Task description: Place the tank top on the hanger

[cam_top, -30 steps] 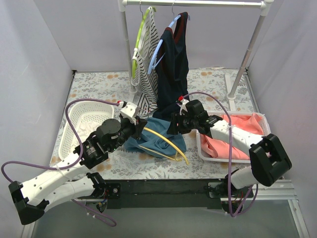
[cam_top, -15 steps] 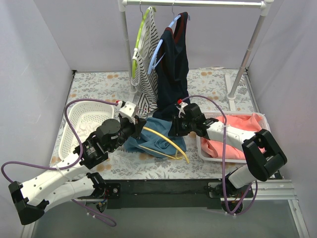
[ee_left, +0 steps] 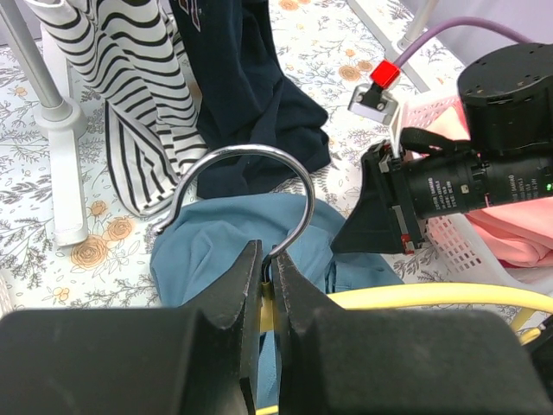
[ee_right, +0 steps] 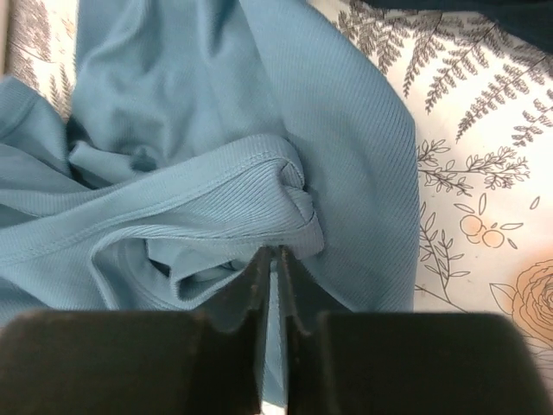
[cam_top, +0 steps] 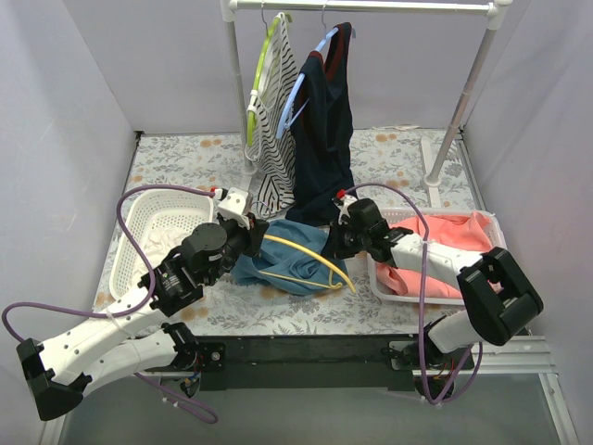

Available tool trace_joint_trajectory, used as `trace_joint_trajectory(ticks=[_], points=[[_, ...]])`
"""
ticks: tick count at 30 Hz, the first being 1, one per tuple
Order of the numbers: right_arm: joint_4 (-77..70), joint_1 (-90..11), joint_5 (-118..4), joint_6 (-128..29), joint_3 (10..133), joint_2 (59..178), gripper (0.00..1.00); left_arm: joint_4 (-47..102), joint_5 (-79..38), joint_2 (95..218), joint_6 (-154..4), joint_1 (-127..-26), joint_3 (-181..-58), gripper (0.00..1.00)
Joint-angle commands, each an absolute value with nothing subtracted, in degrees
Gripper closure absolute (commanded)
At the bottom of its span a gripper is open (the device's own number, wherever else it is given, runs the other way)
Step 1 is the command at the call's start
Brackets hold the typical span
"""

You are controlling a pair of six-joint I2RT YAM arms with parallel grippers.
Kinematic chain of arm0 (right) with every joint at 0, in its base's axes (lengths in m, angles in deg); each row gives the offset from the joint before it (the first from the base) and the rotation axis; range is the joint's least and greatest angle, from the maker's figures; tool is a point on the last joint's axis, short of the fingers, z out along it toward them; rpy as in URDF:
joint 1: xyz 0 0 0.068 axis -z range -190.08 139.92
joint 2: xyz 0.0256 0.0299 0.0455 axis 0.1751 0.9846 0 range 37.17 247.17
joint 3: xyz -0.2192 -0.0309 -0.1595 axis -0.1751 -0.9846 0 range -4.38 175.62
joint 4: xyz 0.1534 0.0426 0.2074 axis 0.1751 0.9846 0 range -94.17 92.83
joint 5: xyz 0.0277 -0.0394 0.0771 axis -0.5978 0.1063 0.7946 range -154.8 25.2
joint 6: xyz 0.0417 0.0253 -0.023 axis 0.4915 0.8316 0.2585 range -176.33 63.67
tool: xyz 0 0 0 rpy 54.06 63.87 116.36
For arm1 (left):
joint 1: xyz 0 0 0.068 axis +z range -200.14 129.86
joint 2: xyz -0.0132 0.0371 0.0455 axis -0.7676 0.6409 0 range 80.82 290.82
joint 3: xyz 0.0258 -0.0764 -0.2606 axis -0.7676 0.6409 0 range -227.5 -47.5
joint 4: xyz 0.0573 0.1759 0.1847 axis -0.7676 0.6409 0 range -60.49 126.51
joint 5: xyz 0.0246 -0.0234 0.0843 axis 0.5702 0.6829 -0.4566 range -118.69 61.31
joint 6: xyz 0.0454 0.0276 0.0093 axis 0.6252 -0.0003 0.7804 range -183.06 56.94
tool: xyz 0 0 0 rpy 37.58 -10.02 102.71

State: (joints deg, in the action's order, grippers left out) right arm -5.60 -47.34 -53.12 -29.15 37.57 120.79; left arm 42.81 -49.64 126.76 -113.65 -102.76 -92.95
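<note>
The teal tank top [cam_top: 289,264] lies crumpled on the floral table between the arms. The yellow hanger [cam_top: 320,260] is held above it. My left gripper [cam_top: 258,243] is shut on the hanger's neck just below the metal hook [ee_left: 251,149], with the yellow arm [ee_left: 432,296] running off to the right. My left gripper [ee_left: 269,270] sits high over the tank top [ee_left: 216,246]. My right gripper [cam_top: 335,244] is at the top's right edge. In the right wrist view my right gripper [ee_right: 275,256] is shut on a ribbed fold of the tank top [ee_right: 259,130].
A white basket [cam_top: 139,232] stands at the left. A white tray [cam_top: 378,274] holds a coral garment at the right. A striped top [cam_top: 273,120] and a navy garment [cam_top: 324,130] hang on the rack, whose posts [cam_top: 236,83] stand behind.
My right gripper has shifted slightly right and nearer at the tank top's right edge. The hanger's right tip has swung a little away from the near edge. The left arm has edged forward.
</note>
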Motion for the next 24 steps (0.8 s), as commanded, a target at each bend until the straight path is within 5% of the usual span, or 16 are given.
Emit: trace_joint_trajectory(ticks=[1,6,17,22,24], points=[[-6.7,-47.7,-55.5,-29.2,39.1,116.5,0.79,40.8,-50.8,125.1,-114.0,-102.9,-93.6,1.0],[-4.6,-47.7,-58.5,-30.8,43.6,118.4,0.58,40.7,-50.6,125.3,-114.0,-102.9,-93.5,1.0],[-3.6,-48.4,-54.5,-31.4,45.8,126.2,0.55,41.3,-52.2,126.1,-113.8,-102.9,-94.8,1.0],[-5.8,-48.9,-54.6,-30.8,44.1,125.5,0.6,41.4,-52.9,126.8,-113.7,-103.0,-95.2,1.0],[-5.9,-49.0,-55.0,-30.7,43.5,124.4,0.79,41.7,-55.0,127.1,-114.0,-102.9,-95.5,1.0]])
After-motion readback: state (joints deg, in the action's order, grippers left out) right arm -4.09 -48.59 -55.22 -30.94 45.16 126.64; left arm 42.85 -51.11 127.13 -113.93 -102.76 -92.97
